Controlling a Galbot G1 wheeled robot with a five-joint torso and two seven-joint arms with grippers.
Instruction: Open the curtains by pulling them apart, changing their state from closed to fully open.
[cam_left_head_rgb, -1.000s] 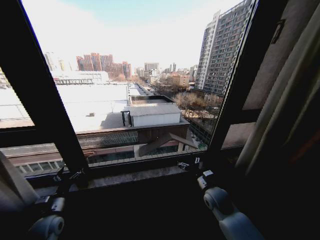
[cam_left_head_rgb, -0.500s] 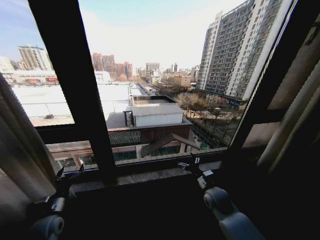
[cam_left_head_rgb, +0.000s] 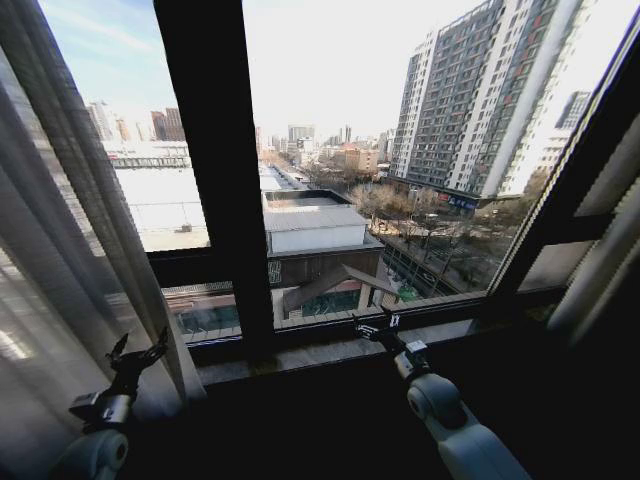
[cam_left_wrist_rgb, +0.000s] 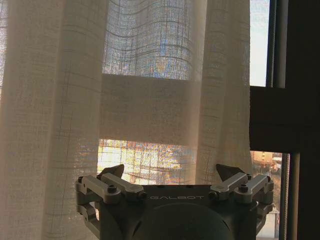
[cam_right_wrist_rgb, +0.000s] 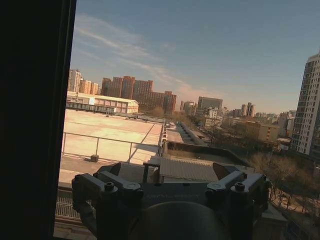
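A sheer white pleated curtain hangs down the left side of the window, gathered against the glass. My left gripper is open just in front of its lower edge, apart from the cloth. In the left wrist view the curtain hangs close ahead of the open left gripper, with nothing between its fingers. My right gripper is open over the window sill, facing bare glass. In the right wrist view the right gripper holds nothing. Pale folds of fabric hang in shadow at the far right.
A thick dark window mullion stands upright between the two grippers, with a horizontal bar and a stone sill below. The same dark frame shows as the mullion in the right wrist view. Outside are rooftops and a tall apartment block.
The window frame has shifted right in the head picture, as the camera has moved left. The left sheer curtain now takes up far more of the view. Both grippers keep their places in the picture.
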